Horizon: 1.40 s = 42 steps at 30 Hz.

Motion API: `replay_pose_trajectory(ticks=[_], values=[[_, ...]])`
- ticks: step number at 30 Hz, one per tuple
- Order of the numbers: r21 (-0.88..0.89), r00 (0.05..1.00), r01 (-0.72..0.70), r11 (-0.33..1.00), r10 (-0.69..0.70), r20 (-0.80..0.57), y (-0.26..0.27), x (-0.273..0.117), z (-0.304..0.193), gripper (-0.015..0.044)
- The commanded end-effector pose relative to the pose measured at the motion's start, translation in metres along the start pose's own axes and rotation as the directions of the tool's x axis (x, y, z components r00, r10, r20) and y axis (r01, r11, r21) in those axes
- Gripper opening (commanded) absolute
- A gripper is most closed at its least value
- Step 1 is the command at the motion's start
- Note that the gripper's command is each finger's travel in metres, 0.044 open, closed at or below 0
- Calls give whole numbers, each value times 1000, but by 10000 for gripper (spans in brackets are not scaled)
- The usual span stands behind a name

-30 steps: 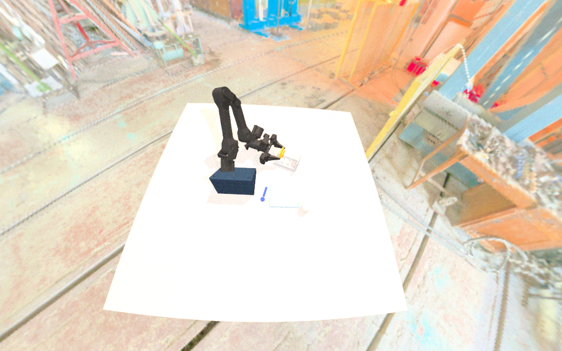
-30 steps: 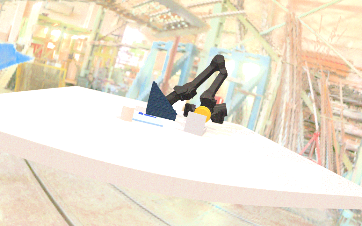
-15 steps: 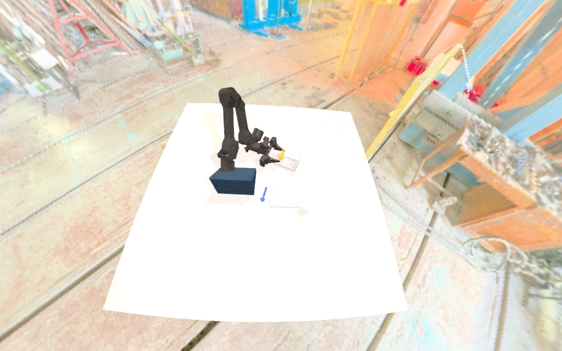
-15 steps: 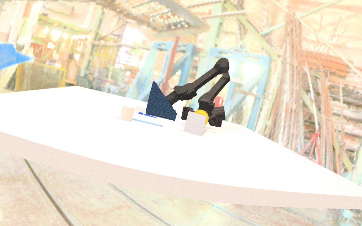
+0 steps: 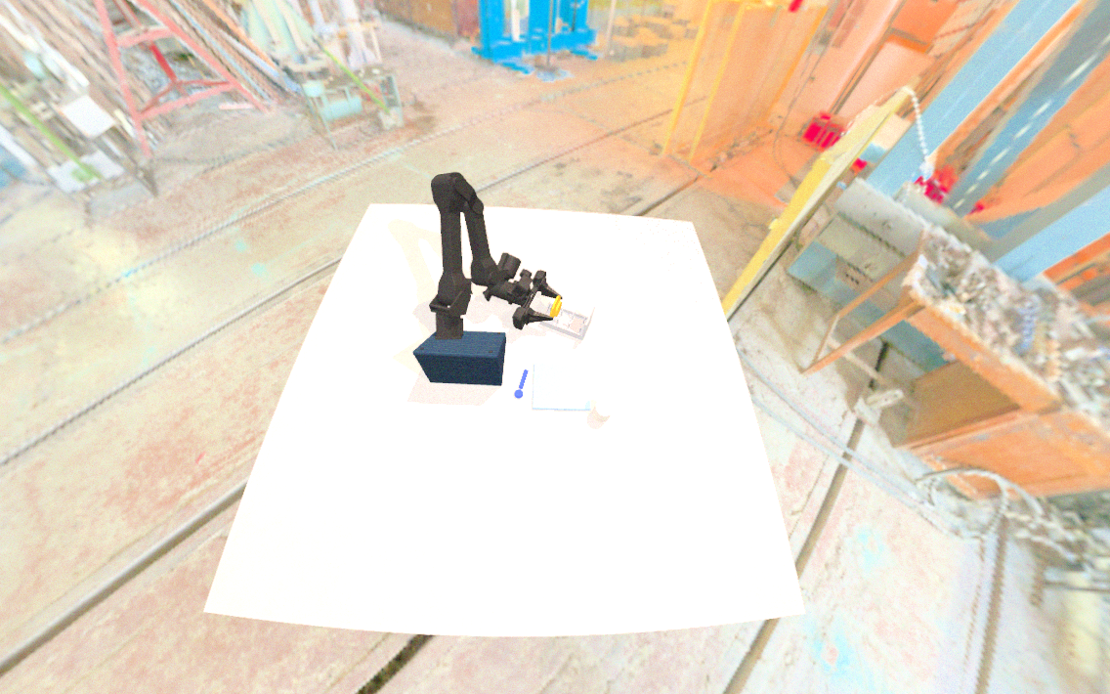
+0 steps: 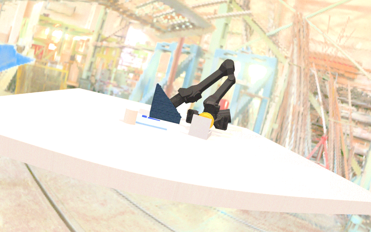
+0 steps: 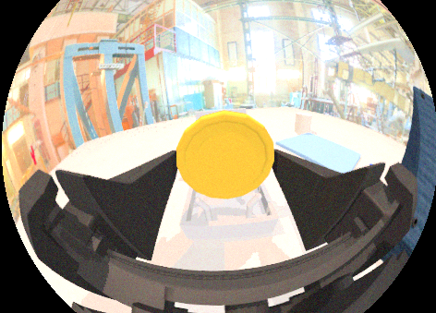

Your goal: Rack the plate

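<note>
The yellow plate (image 5: pixel 556 306) (image 6: pixel 207 116) (image 7: pixel 225 155) stands upright, its face toward the wrist camera. My gripper (image 5: pixel 557 307) (image 7: pixel 225 155) is shut on it, with one fingertip at each side edge. The pale dish rack (image 5: pixel 577 333) (image 6: pixel 200 127) (image 7: pixel 228 229) stands on the table. The plate is at the rack, over its near-arm part in the top view. In the exterior view the rack's tall end panel hides the plate's lower left part. Whether the plate's bottom edge rests in a slot cannot be told.
A light blue flat board (image 5: pixel 561 388) (image 7: pixel 320 151) lies near the rack. A blue spoon-like thing (image 5: pixel 522 382) lies beside it. A beige cup (image 5: pixel 599 412) (image 6: pixel 130 116) (image 7: pixel 303 123) stands at the board's corner. A dark blue wedge block (image 5: pixel 466 361) (image 6: pixel 163 108) (image 7: pixel 422 162) stands by the arm's base.
</note>
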<state>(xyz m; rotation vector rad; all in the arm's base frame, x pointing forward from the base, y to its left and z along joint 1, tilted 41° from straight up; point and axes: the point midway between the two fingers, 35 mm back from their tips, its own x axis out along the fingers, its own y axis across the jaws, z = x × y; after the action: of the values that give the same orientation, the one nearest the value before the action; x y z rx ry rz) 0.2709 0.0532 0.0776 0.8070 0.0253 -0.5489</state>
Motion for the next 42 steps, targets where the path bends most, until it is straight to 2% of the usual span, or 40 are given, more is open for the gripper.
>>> replay_pose_trajectory(ticks=[1, 7, 8, 17, 32, 38, 42], values=[[0, 1000, 0, 1000, 0, 0, 0, 0, 0, 236], [0, 1000, 0, 1000, 0, 0, 0, 0, 0, 394], [0, 1000, 0, 1000, 0, 0, 0, 0, 0, 400], [-3, 1000, 3, 1000, -3, -1, 2, 1, 4, 400], [-68, 1000, 14, 998, -14, 2, 14, 7, 113, 400], [-74, 1000, 16, 997, -16, 1, 14, 10, 115, 400], [-174, 997, 61, 983, -67, -29, 9, 18, 114, 400]])
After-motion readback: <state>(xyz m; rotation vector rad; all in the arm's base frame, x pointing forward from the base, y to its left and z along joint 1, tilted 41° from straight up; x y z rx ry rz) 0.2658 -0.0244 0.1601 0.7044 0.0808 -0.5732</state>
